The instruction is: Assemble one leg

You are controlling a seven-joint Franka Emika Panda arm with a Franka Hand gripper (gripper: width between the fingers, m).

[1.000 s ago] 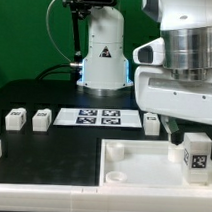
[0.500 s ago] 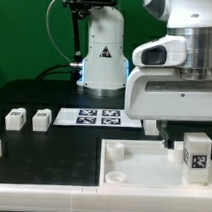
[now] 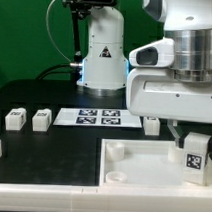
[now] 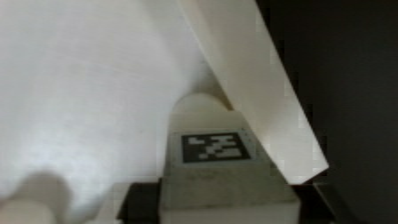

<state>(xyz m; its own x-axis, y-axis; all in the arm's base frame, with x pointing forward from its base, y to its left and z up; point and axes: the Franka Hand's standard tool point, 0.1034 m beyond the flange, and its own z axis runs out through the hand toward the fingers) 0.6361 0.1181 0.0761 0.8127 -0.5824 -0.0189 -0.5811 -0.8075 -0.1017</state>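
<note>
The gripper (image 3: 193, 141) hangs low over the near corner of the panel (image 3: 141, 166) on the exterior view's right, and its fingers (image 3: 174, 131) appear pinched on the leg (image 3: 195, 154), one on each flank. The pads' contact is partly hidden behind the block itself, so the grasp is a judgement drawn from how squarely the block sits between them. Holding it upright, long axis vertical, makes sense if the lower end is meant to drop into a round seat at that corner. I cannot tell whether it touches the panel floor yet. In the wrist view the leg (image 4: 214, 150) shows as a small white plastic block with crisp edges and a black-and-white square tag on its face, close beside the panel's raised rim (image 4: 249, 90), which runs past it as a smooth, matte white wall. The panel itself is a broad, shallow, recessed tray of the same hard white plastic, with a round corner socket (image 3: 117, 177) visible at its nearer end. On the black table (image 3: 52, 152) behind, two loose legs (image 3: 40, 118) lie side by side and a third loose leg (image 3: 151, 123) rests just beside the flat marker board (image 3: 98, 118), all well apart from the work.
</note>
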